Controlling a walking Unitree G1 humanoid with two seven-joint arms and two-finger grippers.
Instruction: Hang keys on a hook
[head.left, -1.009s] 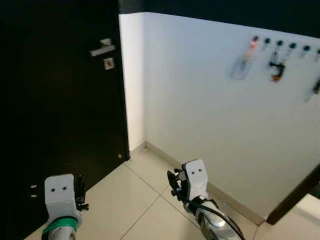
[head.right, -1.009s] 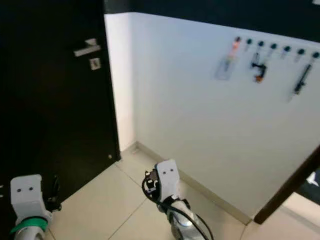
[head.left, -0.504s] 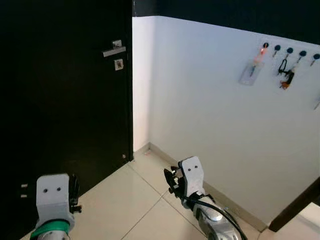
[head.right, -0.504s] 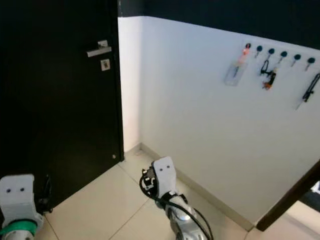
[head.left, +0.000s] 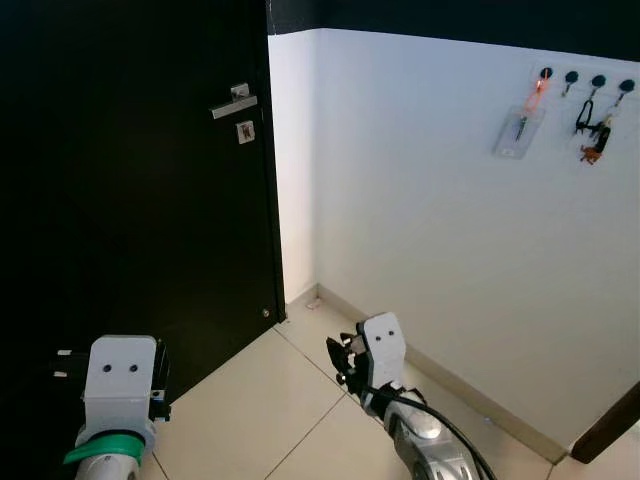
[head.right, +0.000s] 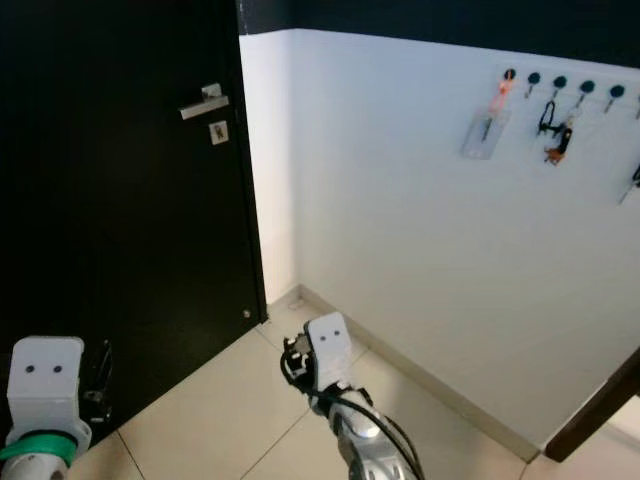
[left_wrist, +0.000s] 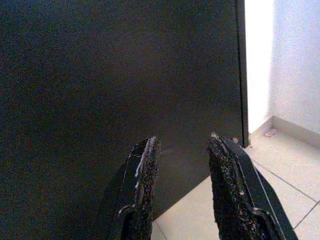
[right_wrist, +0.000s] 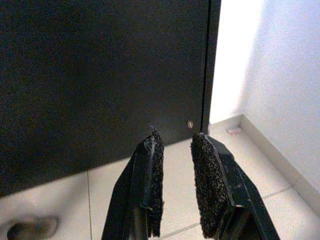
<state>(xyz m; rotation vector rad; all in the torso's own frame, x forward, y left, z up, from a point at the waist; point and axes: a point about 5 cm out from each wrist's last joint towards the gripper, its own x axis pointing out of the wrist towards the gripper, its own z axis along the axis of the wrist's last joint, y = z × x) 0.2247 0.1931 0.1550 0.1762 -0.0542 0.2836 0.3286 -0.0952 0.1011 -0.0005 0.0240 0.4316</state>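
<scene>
Keys (head.right: 552, 133) hang on a hook in the hook row (head.right: 560, 85) high on the white wall (head.left: 440, 250), at our upper right, well apart from both grippers. A clear tag on an orange strap (head.left: 522, 125) hangs from the leftmost hook; 1 dark item (head.right: 635, 180) hangs at the picture's right edge. We see 5 hooks in the right eye view.

Right gripper (right_wrist: 177, 187): fingers parted by a narrow gap, nothing between the pads, held low over the tiled floor (head.left: 290, 400). In the wrist view it points at the foot of the black door (head.left: 130, 200) near the room corner.

Left gripper (left_wrist: 182, 192): fingers spread apart, empty, low at our left, facing the door's lower panel.

Door: lever handle (head.left: 234, 101) with a small lock plate (head.left: 245, 131) below it, close to the door's edge by the corner. Pale skirting (head.left: 450, 385) runs along the wall base. A dark diagonal bar (head.left: 612, 430) crosses the lower right corner.
</scene>
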